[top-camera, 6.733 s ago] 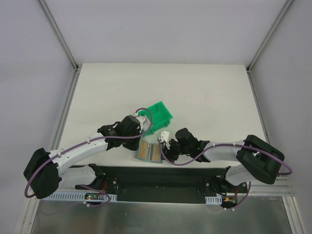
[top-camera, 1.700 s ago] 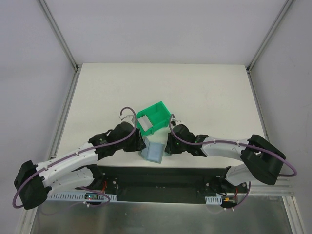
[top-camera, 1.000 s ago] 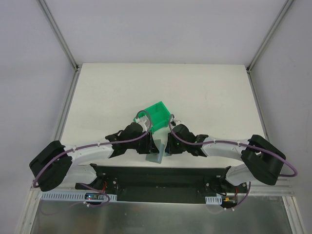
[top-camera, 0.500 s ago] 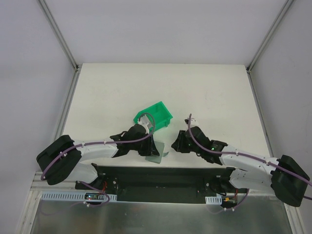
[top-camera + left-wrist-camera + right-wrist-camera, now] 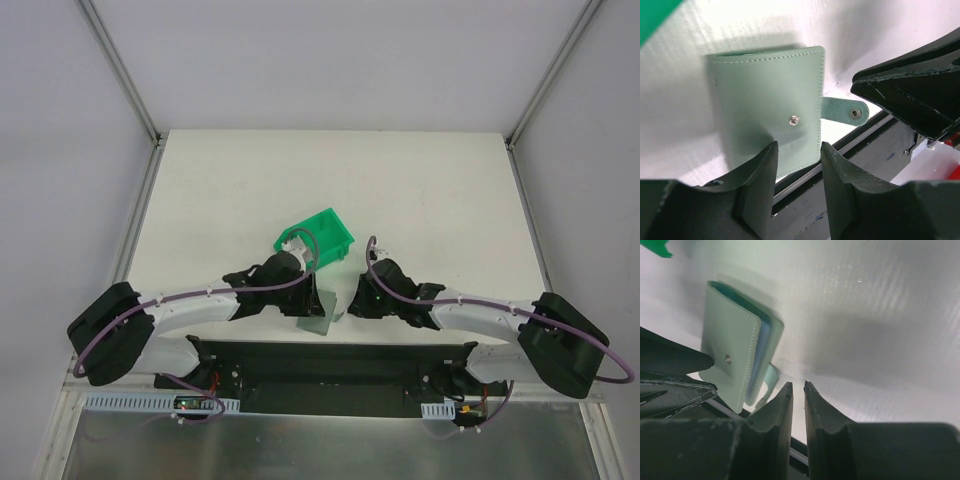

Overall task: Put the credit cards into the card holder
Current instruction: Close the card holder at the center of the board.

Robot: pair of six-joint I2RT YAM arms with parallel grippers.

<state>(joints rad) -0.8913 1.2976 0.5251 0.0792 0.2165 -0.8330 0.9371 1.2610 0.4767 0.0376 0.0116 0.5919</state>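
The card holder (image 5: 320,314) lies folded shut at the table's near edge, a grey-green wallet (image 5: 767,107) with a snap and a loose clasp tab (image 5: 846,112). Pale blue inner pockets show along its open side (image 5: 735,357). My left gripper (image 5: 799,165) hovers over its near end, open, with nothing between the fingers. My right gripper (image 5: 798,386) sits just right of the wallet, jaws a narrow slit apart with only bare table between them. The two grippers (image 5: 308,298) (image 5: 351,307) flank the wallet. The credit cards are out of view.
A bright green bin (image 5: 318,236) stands just behind the wallet. The black base rail (image 5: 330,352) runs right below the table's near edge, under the wallet's end.
The right gripper swung out to the right and came back beside the wallet, its jaws narrowing. The left gripper stayed over the wallet, which went from propped up to lying folded.
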